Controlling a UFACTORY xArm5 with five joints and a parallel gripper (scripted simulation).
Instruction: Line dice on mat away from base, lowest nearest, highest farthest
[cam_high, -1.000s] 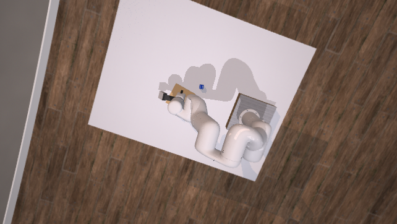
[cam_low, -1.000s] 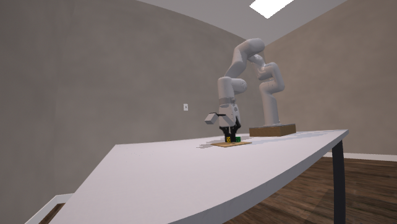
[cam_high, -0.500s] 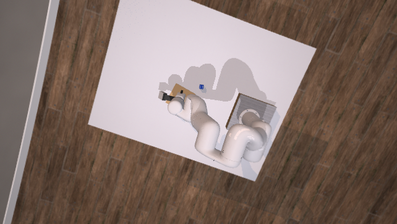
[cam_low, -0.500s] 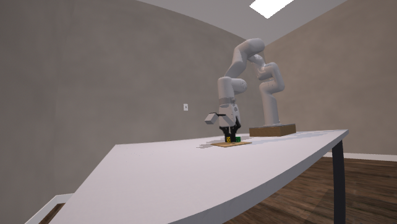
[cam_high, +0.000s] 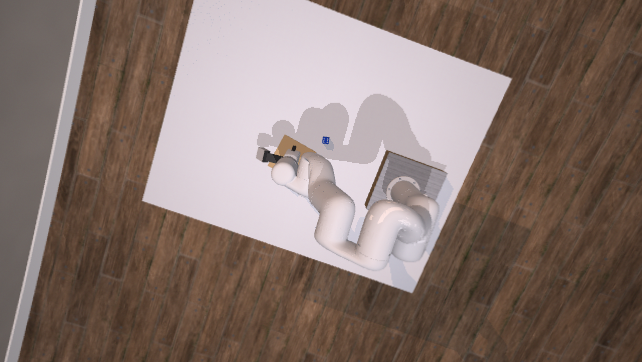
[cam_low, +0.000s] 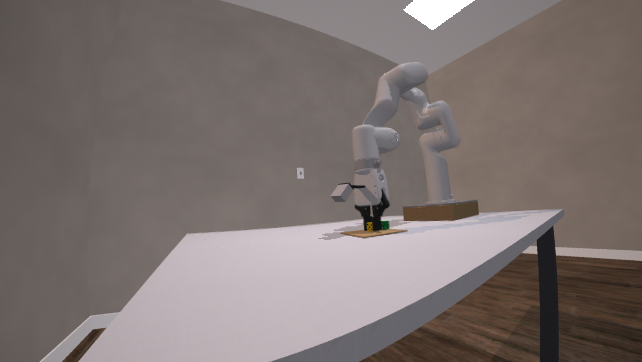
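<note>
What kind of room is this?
Probably a bare test room: a white table carrying a robot arm on a wooden base, plain walls, wood floor. The gripper holds a yellow die.

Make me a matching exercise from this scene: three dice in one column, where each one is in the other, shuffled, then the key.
1. yellow die
2. green die
3. blue die

A. on the bare table, off the mat
B. between the fingers of the gripper, low on the mat
C. on the mat beside the gripper, free

Pairs: 1-B, 2-C, 3-A
</note>
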